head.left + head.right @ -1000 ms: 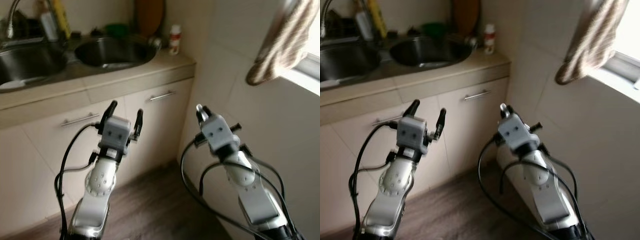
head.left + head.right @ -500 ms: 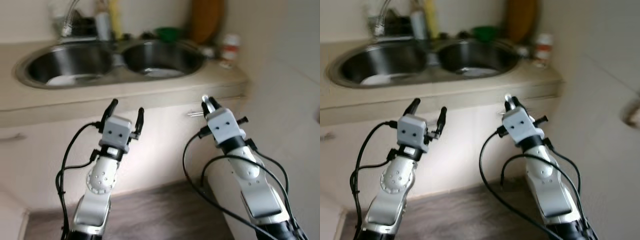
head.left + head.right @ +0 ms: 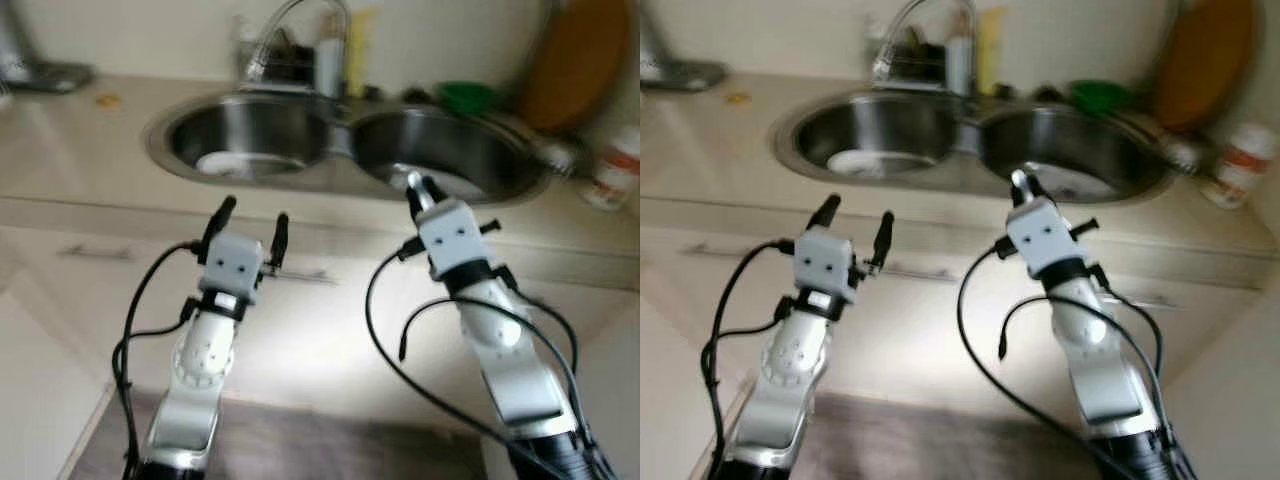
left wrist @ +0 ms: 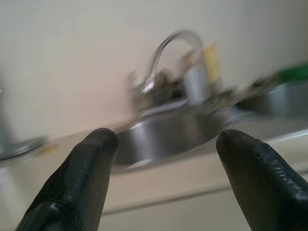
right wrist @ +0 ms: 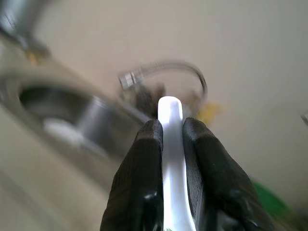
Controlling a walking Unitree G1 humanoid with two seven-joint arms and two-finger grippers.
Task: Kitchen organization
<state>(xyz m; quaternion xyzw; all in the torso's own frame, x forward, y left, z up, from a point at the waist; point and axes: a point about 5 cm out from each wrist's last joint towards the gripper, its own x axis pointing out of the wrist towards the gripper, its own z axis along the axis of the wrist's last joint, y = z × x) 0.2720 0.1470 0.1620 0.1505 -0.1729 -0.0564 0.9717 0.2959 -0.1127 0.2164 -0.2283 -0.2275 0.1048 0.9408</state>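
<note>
My left end effector is raised in front of the tabletop edge with its two black fingers spread wide and nothing between them; there is free air around it. My right end effector is also raised, close to the front edge of the tabletop, and its fingers are pressed together on a thin white piece, which stands up between them and passes a little beyond the tips. I cannot tell what this white piece is. Behind both arms is a double steel sink. The left basin has something white on its bottom, and the right basin also shows a pale thing inside. A curved faucet and some bottles stand behind the sink, with a green bowl and a brown board to the right. A small white jar stands on the beige tabletop at the right. Cabinet doors with a metal handle are under the edge.
</note>
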